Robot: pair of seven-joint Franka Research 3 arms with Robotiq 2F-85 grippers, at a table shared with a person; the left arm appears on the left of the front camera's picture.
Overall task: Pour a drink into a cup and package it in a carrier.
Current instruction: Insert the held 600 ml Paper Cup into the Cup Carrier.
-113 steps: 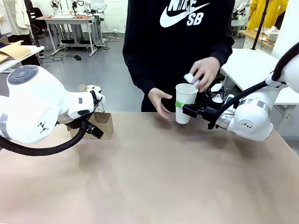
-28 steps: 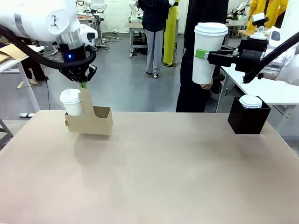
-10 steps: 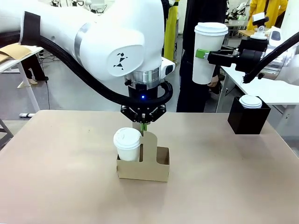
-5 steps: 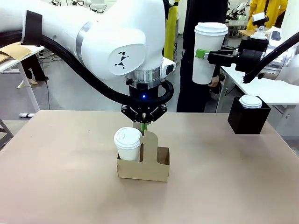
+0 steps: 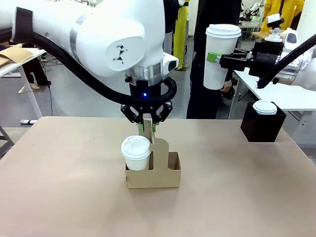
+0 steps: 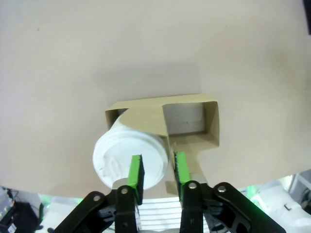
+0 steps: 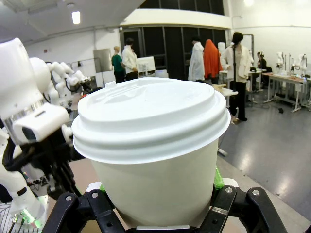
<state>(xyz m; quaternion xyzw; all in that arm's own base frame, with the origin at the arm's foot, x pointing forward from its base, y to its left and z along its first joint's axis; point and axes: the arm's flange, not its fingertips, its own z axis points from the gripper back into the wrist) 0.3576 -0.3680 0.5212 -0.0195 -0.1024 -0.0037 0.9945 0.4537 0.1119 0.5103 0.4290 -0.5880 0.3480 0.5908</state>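
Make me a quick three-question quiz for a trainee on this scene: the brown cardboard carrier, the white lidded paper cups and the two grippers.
1. True or false: both round pockets of the brown cardboard drink carrier are filled.
2. What does the right gripper hold? A) a tall white paper cup with a white plastic lid; B) the carrier's handle; C) nothing.
3. How do the left gripper's jaws stand over the carrier's upright handle?

Key
1. False: one pocket holds a lidded white cup, the other is empty.
2. A.
3. Open, with one green pad on each side of the handle.
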